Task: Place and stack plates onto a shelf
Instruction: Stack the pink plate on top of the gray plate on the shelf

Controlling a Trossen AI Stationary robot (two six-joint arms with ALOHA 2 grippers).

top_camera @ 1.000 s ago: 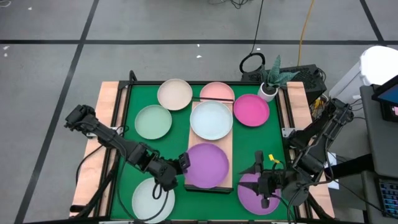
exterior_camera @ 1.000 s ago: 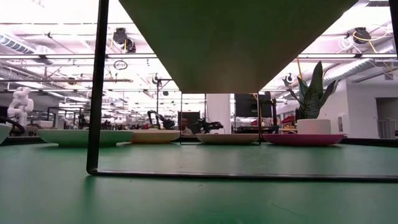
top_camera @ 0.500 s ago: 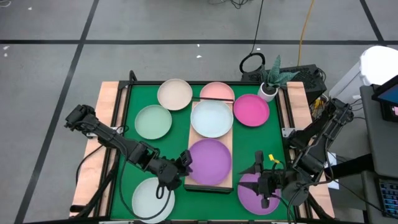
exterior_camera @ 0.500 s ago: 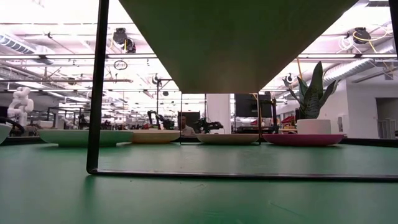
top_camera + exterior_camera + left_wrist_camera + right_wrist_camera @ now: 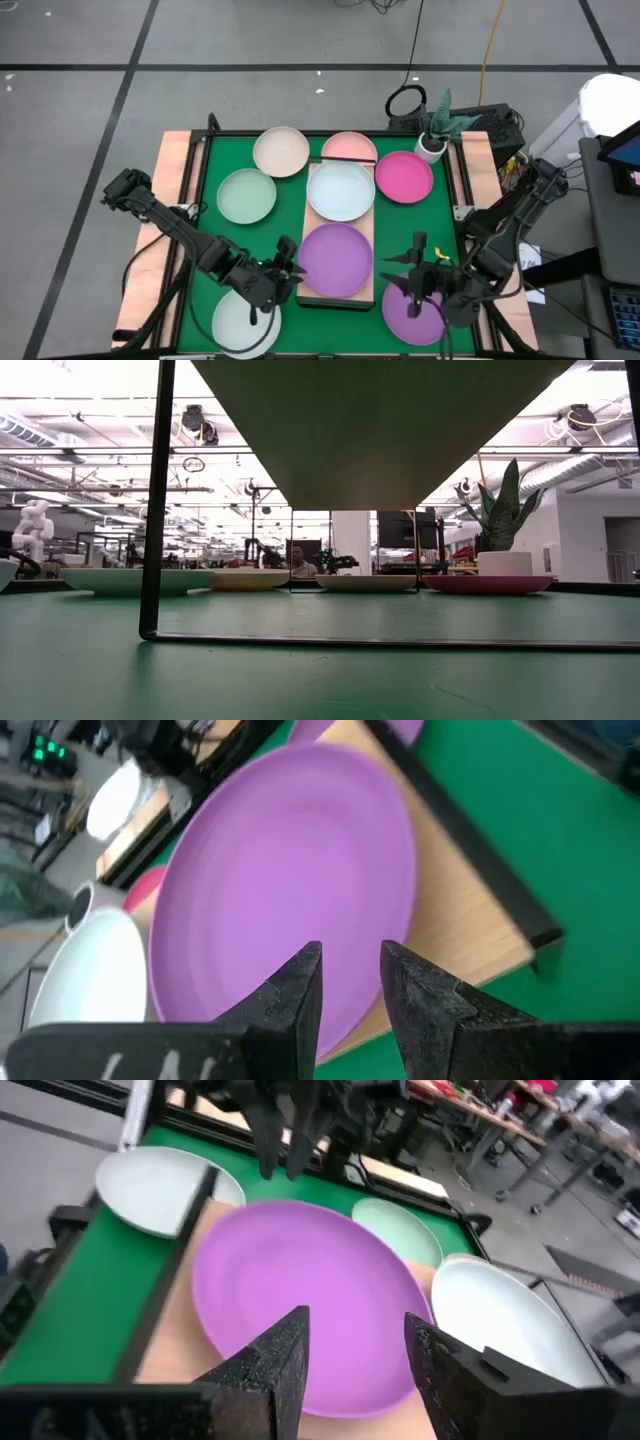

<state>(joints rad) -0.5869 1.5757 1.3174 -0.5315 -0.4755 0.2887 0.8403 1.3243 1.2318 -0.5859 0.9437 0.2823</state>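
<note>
Green table (image 5: 395, 225) carries loose plates around the wooden shelf (image 5: 362, 238). Left claw (image 5: 284, 262), fingers slightly apart and empty, hovers beside the purple plate (image 5: 335, 260) on the shelf's near end. Right claw (image 5: 418, 272), fingers apart, hangs over another purple plate (image 5: 412, 318); a potted plant (image 5: 437, 128) stands far right.

Two dark, jointed arms, matte black segments, blunt textured black jaws, white lettering on left wrist housing
</note>
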